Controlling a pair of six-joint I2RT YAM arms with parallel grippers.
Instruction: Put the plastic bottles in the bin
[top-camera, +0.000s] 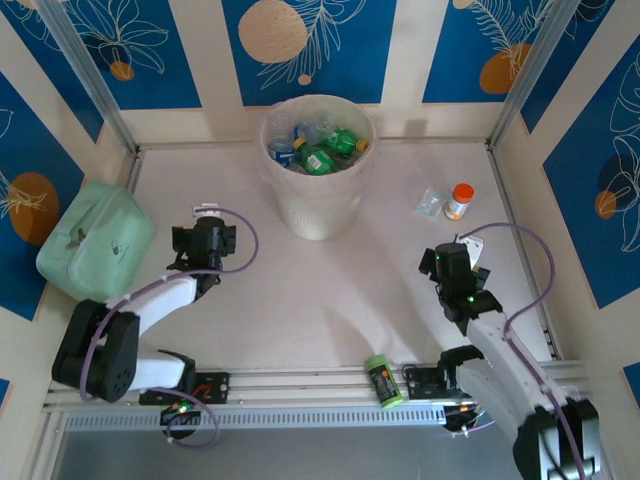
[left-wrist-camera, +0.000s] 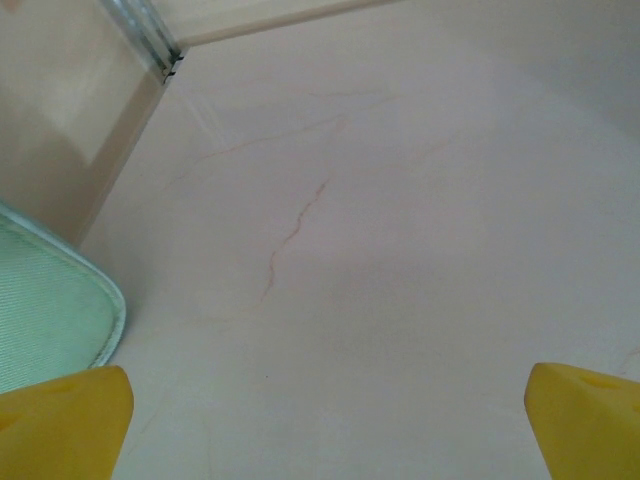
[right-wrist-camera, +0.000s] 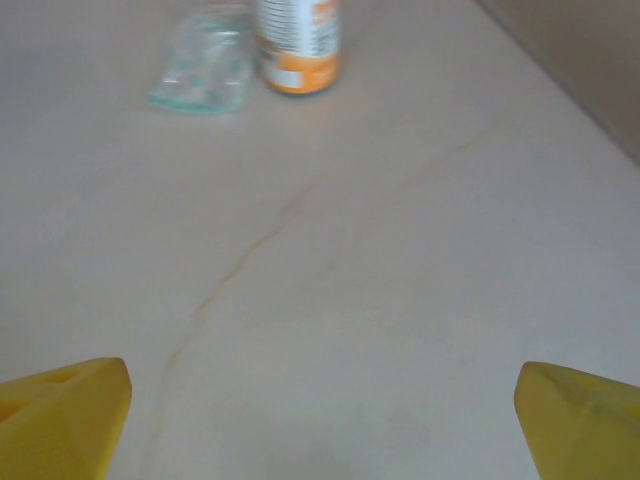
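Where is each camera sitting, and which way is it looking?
Top external: above and behind the robot, looking down on table, bin, left arm and right arm.
Left wrist: on the left arm, facing the far left corner past the mint-green case; open left gripper shows.
Right wrist: on the right arm, facing the orange-capped container; open right gripper shows.
Shared: top external and right wrist both see that container.
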